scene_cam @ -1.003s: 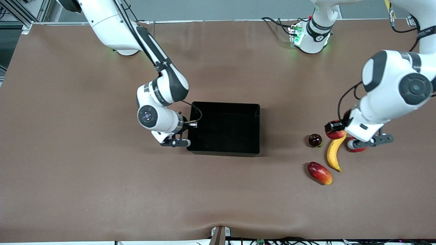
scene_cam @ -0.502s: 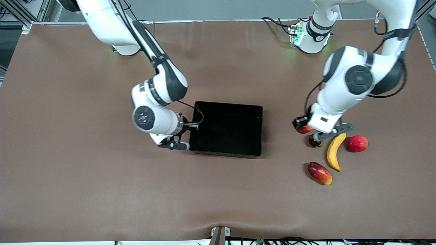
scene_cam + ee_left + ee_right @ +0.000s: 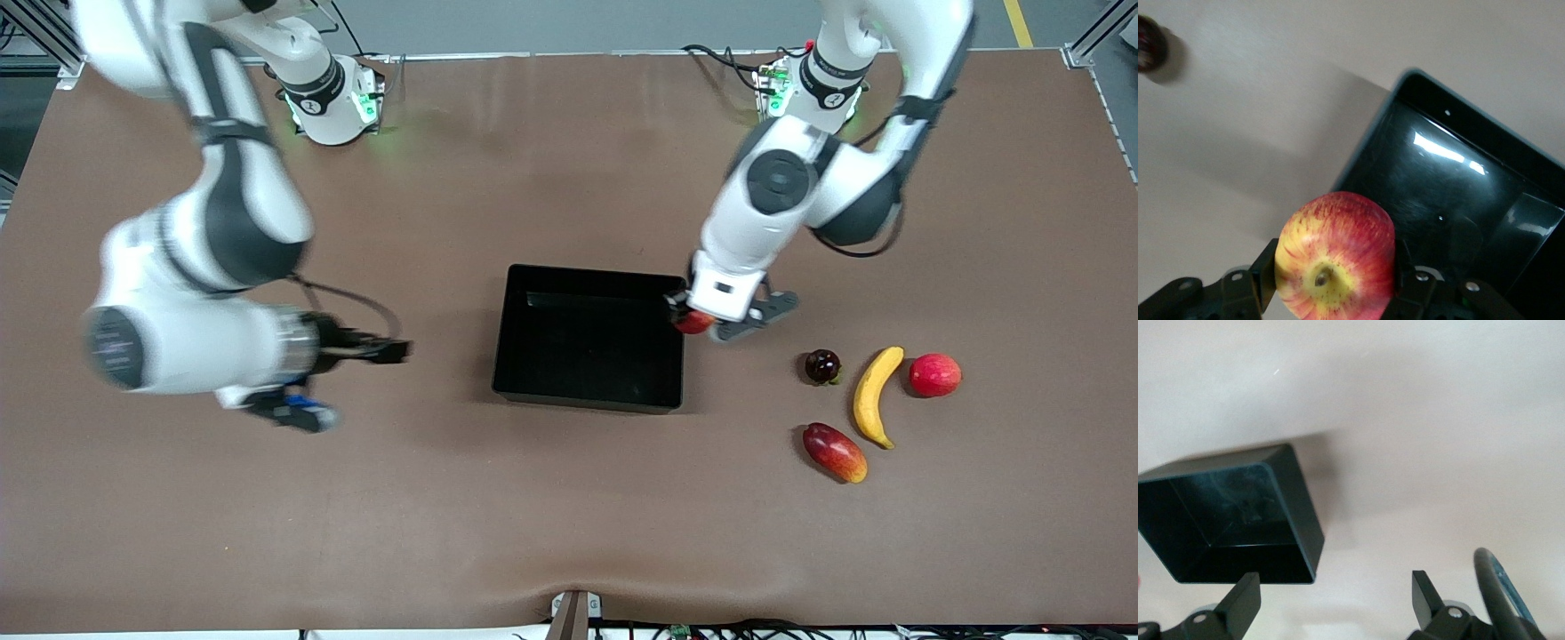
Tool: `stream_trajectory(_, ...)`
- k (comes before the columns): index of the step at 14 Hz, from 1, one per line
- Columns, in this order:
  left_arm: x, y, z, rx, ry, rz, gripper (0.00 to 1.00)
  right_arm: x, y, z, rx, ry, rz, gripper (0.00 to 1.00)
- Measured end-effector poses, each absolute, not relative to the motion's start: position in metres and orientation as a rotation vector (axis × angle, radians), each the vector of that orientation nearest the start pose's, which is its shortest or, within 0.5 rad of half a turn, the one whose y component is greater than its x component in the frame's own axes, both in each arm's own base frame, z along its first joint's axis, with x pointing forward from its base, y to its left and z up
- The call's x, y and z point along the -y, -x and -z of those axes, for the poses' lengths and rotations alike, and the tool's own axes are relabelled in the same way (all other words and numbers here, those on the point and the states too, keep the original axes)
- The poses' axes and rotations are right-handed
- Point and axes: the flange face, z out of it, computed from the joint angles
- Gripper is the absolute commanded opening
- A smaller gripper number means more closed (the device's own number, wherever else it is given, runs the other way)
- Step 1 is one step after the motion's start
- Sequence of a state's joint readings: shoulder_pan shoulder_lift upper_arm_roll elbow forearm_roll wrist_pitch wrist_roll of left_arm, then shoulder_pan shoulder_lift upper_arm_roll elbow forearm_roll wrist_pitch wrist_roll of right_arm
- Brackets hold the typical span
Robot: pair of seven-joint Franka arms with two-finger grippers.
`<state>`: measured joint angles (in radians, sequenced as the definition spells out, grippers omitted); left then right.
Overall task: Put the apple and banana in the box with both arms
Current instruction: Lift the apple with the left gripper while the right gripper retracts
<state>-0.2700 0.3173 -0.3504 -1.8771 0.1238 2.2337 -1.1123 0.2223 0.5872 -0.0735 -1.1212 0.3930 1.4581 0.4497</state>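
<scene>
Holding the apple pinched between its fingers, the left end effector hangs over the box wall at the left arm's end of it; in the left wrist view the apple shows its pale stem dimple and yellowish streaks, with a corner of the box directly beneath it. Right end effector is up in the air over bare surface toward the right arm's end, well apart from the box, fingers spread with nothing between them; in the front view it points toward the box. Banana lies on the surface toward the left arm's end, well apart from the left end effector and nearer to the front camera than it. Beside the banana: a smooth red fruit on the side away from the box, a small dark fruit on the side toward the box, and an elongated red-and-yellow fruit nearest the front camera. The dark fruit is the closest of these to the left end effector and also shows in the left wrist view.
</scene>
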Motion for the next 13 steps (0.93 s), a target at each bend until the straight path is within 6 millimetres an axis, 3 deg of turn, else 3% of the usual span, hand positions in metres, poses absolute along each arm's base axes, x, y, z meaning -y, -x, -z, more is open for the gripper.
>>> stream_trajectory(2, 0.376, -0.511, -0.334, 0.653, 3.083, 0.133, 0.0, -0.092, -0.682, -0.491, -0.438, 2.855, -0.42, 1.0)
stream_trajectory(4, 0.392, -0.508, -0.308, 0.597, 3.075, 0.143, 0.0, -0.047, -0.673, -0.522, -0.361, 2.956, -0.362, 1.0)
stream_trajectory(8, 0.423, -0.498, -0.261, 0.489, 3.071, 0.09, 0.0, 0.002, -0.643, -0.585, -0.213, 3.063, -0.253, 1.0)
stream_trajectory(11, 0.428, -0.494, -0.244, 0.471, 3.063, 0.056, 0.0, 0.038, -0.609, -0.61, -0.21, 3.052, -0.238, 1.0)
stream_trajectory(13, 0.43, -0.491, -0.236, 0.464, 3.059, 0.041, 0.0, 0.039, -0.582, -0.619, -0.21, 3.055, -0.184, 1.0)
